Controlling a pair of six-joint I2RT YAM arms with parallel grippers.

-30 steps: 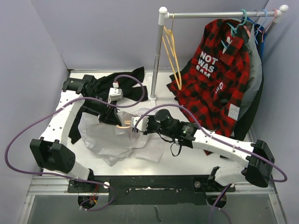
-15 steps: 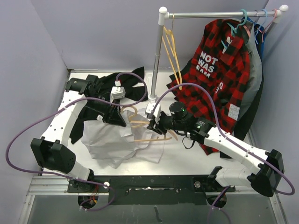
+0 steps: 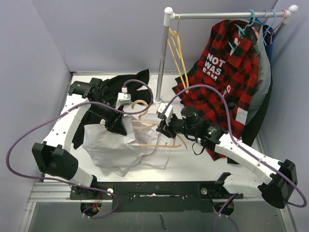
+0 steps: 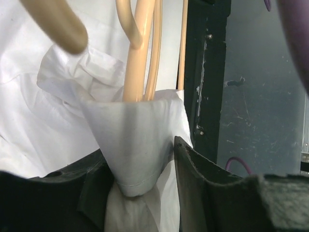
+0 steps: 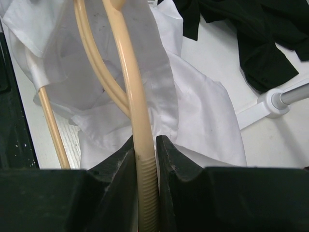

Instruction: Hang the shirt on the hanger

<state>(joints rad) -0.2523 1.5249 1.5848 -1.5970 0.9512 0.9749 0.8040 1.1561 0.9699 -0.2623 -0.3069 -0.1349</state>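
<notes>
The white shirt (image 3: 116, 150) lies crumpled on the table in front of the left arm. The pale tan hanger (image 3: 155, 143) lies partly inside its upper edge, hook (image 3: 140, 103) pointing to the back. My right gripper (image 3: 163, 129) is shut on one ribbed arm of the hanger (image 5: 128, 72), just right of the shirt (image 5: 203, 111). My left gripper (image 3: 117, 126) sits on the shirt's top edge. Its jaws stand apart (image 4: 140, 169) around a loose fold of shirt fabric (image 4: 130, 140), and the hanger's bars (image 4: 140, 58) rise out of that fold.
A black garment (image 3: 104, 89) lies at the back left. The rack's post (image 3: 161, 58) and base (image 3: 158, 102) stand just behind the hanger. On the rail hang a yellow hanger (image 3: 177, 53), a red-and-black plaid shirt (image 3: 227, 72) and teal hangers (image 3: 251, 19).
My right gripper has moved right and back with the hanger, so more of the hanger shows outside the shirt. The left jaws have parted around the fabric fold.
</notes>
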